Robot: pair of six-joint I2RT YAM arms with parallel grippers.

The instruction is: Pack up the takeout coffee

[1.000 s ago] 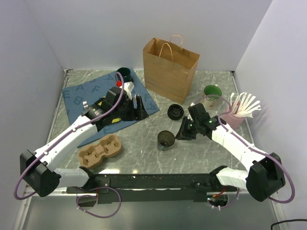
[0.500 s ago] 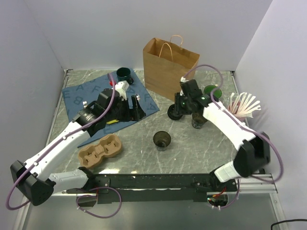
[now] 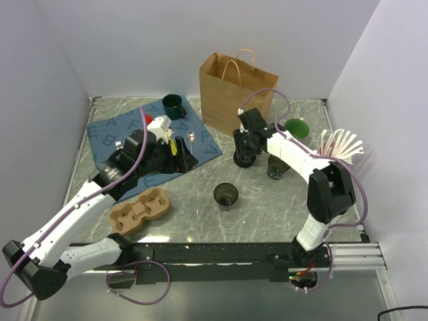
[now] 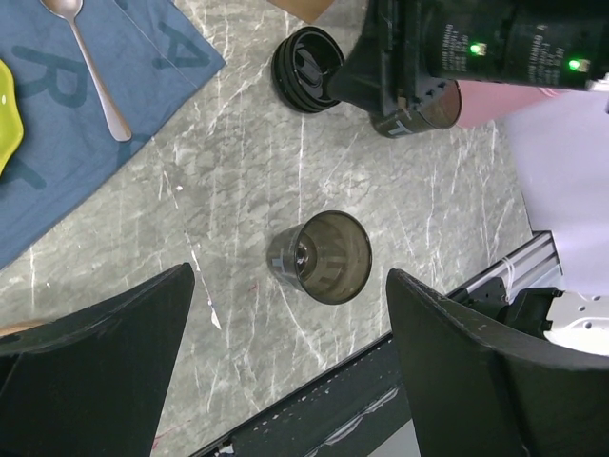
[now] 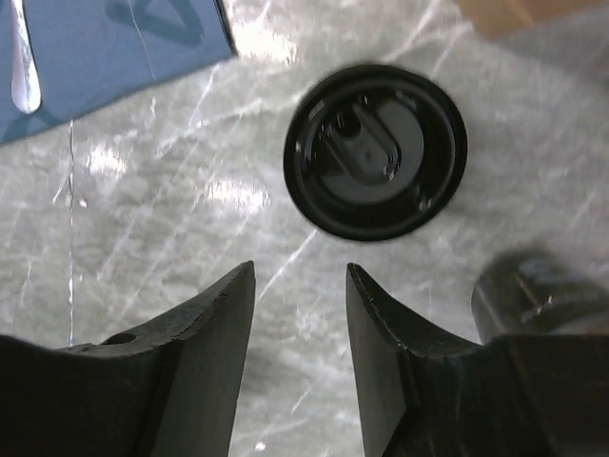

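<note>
Takeout coffee cup [image 3: 226, 195]: short, dark, round, unlidded, upright mid-desk, near side of brown paper bag [image 3: 237, 93]. Lid [image 5: 375, 150]: glossy black plastic disc, flat on marbled desk [image 3: 194, 200], apart from cup. Right fingers [image 5: 209, 333] parted beside lid, empty; left fingers [image 4: 105, 333] spread wide, empty. Risk: the lid's thin, slick rim may skid away from the pinch.

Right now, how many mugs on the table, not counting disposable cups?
2. Dark green mug at the blue mat's far corner; white mug with green inside right of the paper bag. The bag could hide more.
</note>
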